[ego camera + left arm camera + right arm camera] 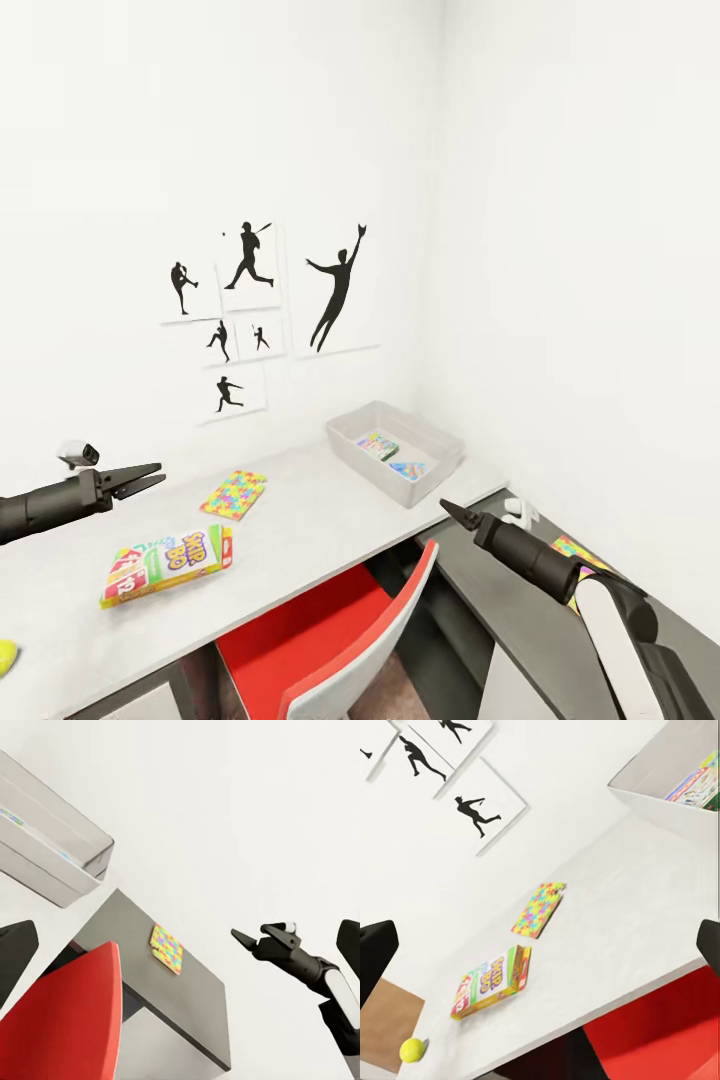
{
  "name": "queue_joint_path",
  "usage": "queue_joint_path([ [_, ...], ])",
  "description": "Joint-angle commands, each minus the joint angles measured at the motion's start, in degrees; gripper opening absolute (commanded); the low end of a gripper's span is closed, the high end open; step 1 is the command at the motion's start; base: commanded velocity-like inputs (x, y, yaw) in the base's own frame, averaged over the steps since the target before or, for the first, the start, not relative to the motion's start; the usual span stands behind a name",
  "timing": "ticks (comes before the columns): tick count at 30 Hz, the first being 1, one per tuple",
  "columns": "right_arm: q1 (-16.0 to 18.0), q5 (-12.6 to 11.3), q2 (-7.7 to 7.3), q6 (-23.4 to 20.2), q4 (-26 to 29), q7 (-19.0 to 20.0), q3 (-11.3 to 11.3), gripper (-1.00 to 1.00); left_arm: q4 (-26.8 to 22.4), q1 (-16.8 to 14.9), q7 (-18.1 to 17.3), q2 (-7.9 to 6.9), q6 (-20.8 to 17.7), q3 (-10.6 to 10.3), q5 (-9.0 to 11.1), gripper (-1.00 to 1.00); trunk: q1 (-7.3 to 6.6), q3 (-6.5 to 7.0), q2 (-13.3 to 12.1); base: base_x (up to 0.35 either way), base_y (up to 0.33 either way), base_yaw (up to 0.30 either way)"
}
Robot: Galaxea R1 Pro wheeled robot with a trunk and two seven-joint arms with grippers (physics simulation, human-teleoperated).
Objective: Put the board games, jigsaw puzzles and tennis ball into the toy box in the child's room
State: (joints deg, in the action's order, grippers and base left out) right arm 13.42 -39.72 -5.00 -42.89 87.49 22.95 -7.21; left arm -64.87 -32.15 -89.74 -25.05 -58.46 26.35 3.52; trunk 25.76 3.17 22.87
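Toys left on the table [330, 520] (board game [168, 565], puzzle [233, 494], tennis ball [5, 656]) lie near my left gripper [140, 480], slightly spread and empty, so I should descend squarely over the game before carrying it to the toy box [440, 440].

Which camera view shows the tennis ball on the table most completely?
The right wrist view shows the tennis ball whole, lying on the table to the left of the board game box. In the head view only a yellow sliver appears, cut by the picture's left edge.
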Motion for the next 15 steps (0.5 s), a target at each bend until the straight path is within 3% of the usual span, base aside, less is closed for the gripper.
queue_joint_path([
  [1, 0.03, 0.02, 0.06, -0.31, -0.04, 0.13, -0.09, 1.0, 0.01, -0.01, -0.26, 0.0, -0.61, 0.01, -0.09, 1.0, 0.02, -0.03, 0.04, -0.005, 0.0, 0.0],
  [5, 0.02, 0.15, 0.04, -0.21, -0.17, -0.09, -0.08, 1.0, 0.01, -0.01, -0.26, 0.0, -0.61, 0.0, -0.13, 1.0, 0.02, -0.03, 0.04, -0.024, 0.0, 0.0],
  [9, 0.02, 0.22, 0.04, -0.28, -0.2, -0.29, -0.08, 1.0, 0.01, -0.01, -0.26, 0.0, -0.61, -0.06, -0.11, 1.0, 0.02, -0.03, 0.04, -0.185, 0.0, 0.038],
  [15, 0.02, 0.32, 0.25, -0.53, -0.21, -2.06, -0.01, 1.0, 0.01, -0.01, -0.26, 0.0, -0.61, -0.03, -0.17, 1.0, 0.02, -0.03, 0.04, -0.123, 0.0, 0.221],
])
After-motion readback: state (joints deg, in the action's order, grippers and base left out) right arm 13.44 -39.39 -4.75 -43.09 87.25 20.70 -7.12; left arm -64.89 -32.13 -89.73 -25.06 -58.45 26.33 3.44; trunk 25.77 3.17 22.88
